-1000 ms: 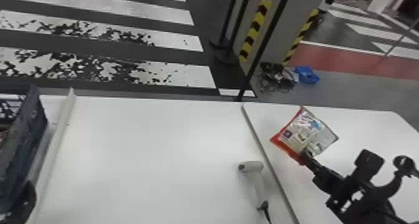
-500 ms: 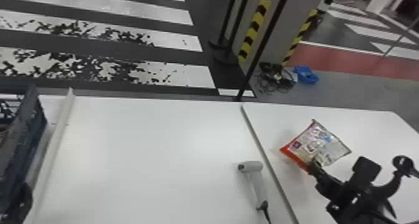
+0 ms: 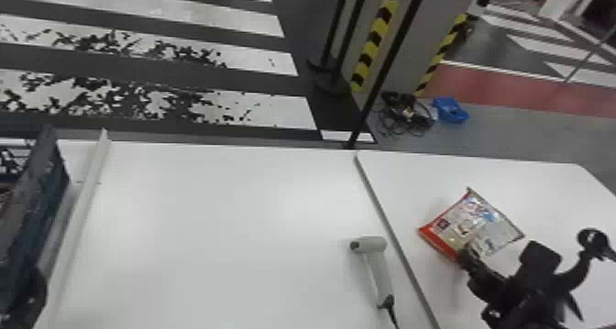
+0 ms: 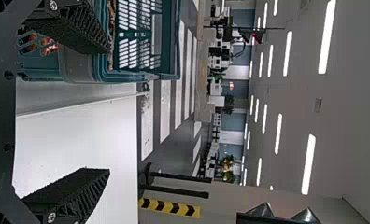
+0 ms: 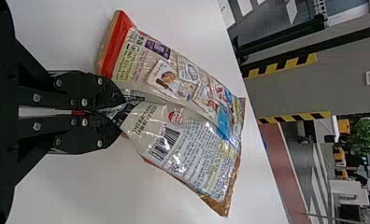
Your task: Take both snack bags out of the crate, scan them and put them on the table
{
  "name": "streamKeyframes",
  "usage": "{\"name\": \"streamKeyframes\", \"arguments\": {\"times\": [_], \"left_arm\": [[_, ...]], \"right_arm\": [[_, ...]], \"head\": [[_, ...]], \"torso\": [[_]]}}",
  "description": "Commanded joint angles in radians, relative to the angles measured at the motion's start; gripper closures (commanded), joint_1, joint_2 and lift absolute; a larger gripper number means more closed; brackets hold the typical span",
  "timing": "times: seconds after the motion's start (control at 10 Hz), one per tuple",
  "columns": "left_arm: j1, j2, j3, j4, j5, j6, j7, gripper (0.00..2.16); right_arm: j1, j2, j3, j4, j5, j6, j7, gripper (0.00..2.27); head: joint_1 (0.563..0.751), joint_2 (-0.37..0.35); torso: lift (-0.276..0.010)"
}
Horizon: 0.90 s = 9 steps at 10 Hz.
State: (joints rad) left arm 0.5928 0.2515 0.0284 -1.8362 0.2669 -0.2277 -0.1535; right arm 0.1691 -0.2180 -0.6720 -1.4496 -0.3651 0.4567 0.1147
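In the head view, two white benches meet at a long dark seam. The right gripper (image 3: 468,255) is at the right, over the right-hand bench (image 3: 394,167), and its jaws are closed on a shiny, patterned plastic snack bag with a red end (image 3: 479,220). On the left-hand bench (image 3: 220,204), close to the seam, lies a pale grey, pistol-shaped handheld scanner (image 3: 378,268), with a black cable (image 3: 392,314) running from its handle. A dark blue-green slatted plastic crate (image 3: 34,213) stands at the left edge, beside a long white rail (image 3: 82,209). Part of the left gripper (image 3: 34,298) shows next to the crate, low in the view. On the floor past the benches are a blue plastic basket (image 3: 450,109) and a tangle of black cables (image 3: 405,112).

In the left wrist view, the left gripper (image 4: 107,110) has its jaws spread wide with nothing between them; one is in front of the crate, the other in front of the white bench. Small reddish-brown patches show through the crate's openings, too little to tell what they are.

In the right wrist view, the jaws pinch the snack bag by one edge, creasing it there. A printed panel with a black-and-white barcode (image 5: 164,143) faces the camera, and white bench surface shows behind the bag.
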Motion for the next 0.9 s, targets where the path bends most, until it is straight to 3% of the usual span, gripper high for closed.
{"name": "streamKeyframes", "arguments": {"times": [0.0,0.3,0.4,0.6,0.8], "left_arm": [[0.001,-0.001,0.001,0.0,0.0,0.0,0.0,0.09],[0.005,-0.003,0.007,-0.006,0.0,0.0,-0.006,0.09],[0.004,-0.005,0.007,-0.008,0.0,0.0,-0.008,0.09],[0.007,-0.008,0.007,-0.009,0.0,0.0,-0.011,0.09],[0.007,-0.008,0.008,-0.011,0.0,0.0,-0.012,0.09]], "right_arm": [[0.003,0.002,-0.006,0.006,-0.003,-0.025,-0.006,0.0],[0.036,0.045,-0.032,-0.026,-0.055,-0.313,-0.049,0.06],[0.052,0.054,-0.034,-0.058,-0.11,-0.362,-0.049,0.06],[0.075,0.074,-0.023,-0.129,-0.117,-0.362,-0.049,0.07],[0.159,0.108,0.081,-0.255,-0.089,-0.482,-0.047,0.06]], "head": [[0.695,-0.35],[0.695,-0.35],[0.695,-0.35],[0.695,-0.35],[0.695,-0.35]], "torso": [[-0.092],[-0.092],[-0.092],[-0.092],[-0.092]]}}
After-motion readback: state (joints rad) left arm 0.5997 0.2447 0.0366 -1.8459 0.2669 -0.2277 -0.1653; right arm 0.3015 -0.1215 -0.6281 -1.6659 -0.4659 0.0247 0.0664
